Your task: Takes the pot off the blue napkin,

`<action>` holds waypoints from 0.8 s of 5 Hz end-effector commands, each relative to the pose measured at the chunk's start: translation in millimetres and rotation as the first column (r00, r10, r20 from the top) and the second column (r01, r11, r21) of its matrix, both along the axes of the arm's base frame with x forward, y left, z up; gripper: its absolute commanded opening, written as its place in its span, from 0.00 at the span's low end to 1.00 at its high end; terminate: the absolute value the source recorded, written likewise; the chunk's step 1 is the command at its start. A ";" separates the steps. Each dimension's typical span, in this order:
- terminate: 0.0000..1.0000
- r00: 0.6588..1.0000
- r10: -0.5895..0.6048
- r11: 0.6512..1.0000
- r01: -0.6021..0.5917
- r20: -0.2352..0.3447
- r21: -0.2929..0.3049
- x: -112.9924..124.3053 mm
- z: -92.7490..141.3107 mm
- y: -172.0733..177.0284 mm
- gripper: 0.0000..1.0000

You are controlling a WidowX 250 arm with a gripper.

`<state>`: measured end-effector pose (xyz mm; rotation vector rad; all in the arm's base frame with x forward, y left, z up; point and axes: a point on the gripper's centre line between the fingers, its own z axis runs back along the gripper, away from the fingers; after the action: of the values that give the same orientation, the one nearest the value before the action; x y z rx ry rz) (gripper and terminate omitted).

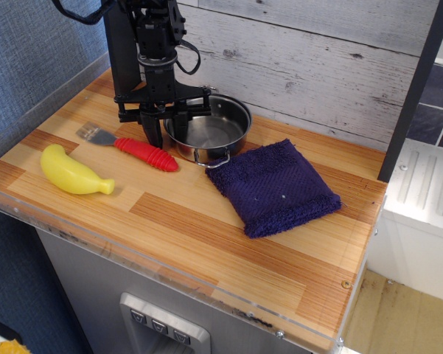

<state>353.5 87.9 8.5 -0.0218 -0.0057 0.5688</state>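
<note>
The shiny steel pot (210,133) stands upright on the wooden tabletop, just behind and left of the dark blue napkin (273,187). Its front loop handle almost touches the napkin's back left corner, but the pot is off the cloth. My black gripper (164,130) hangs straight down over the pot's left rim. Its jaws are spread, one finger (152,133) outside the rim and the other at or inside it. The outer finger stands against the red fork handle. The napkin lies flat with nothing on it.
A fork with a red ribbed handle (141,153) and grey tines lies left of the pot. A yellow toy banana (74,173) lies at the front left. A grey plank wall runs behind the table (206,243), and a dark post stands at the right.
</note>
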 end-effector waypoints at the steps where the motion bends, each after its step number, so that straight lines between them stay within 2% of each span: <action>1: 0.00 0.998 -0.017 1.000 0.016 0.066 0.012 6.8 25.1 1.4 1.00; 4: 0.00 0.982 -0.059 0.998 0.055 0.177 0.029 16.7 96.8 1.0 1.00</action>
<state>369.1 86.8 79.6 -0.0538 -0.1075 0.5093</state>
